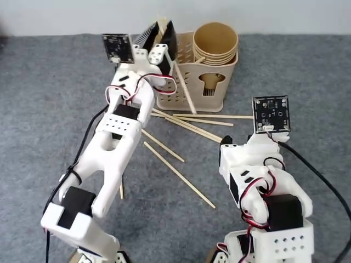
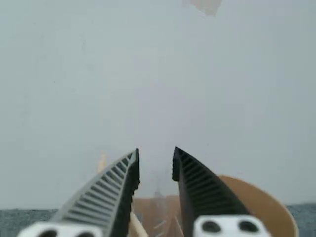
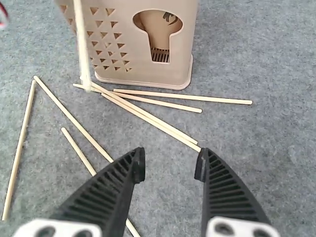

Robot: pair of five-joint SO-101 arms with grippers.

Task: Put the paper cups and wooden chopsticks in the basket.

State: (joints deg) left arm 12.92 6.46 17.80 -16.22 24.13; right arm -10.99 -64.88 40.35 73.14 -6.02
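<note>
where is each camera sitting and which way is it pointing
High view: fixed above the table, looking down on basket, loose chopsticks, left arm and right arm.
Left wrist view: on the left arm, facing a pale wall past the paper cups; left gripper shows, open.
Right wrist view: on the right arm, aimed down at the table; right gripper shows, open.
Shared: high and right wrist views both show basket and chopsticks.

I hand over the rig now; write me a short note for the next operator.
Left hand: open, raised at the basket rim.
Right hand: open, low over the carpet by loose chopsticks.
Done: paper cups stacked in the basket.
To do: several chopsticks on the carpet, one leaning chopstick outside against the basket.
</note>
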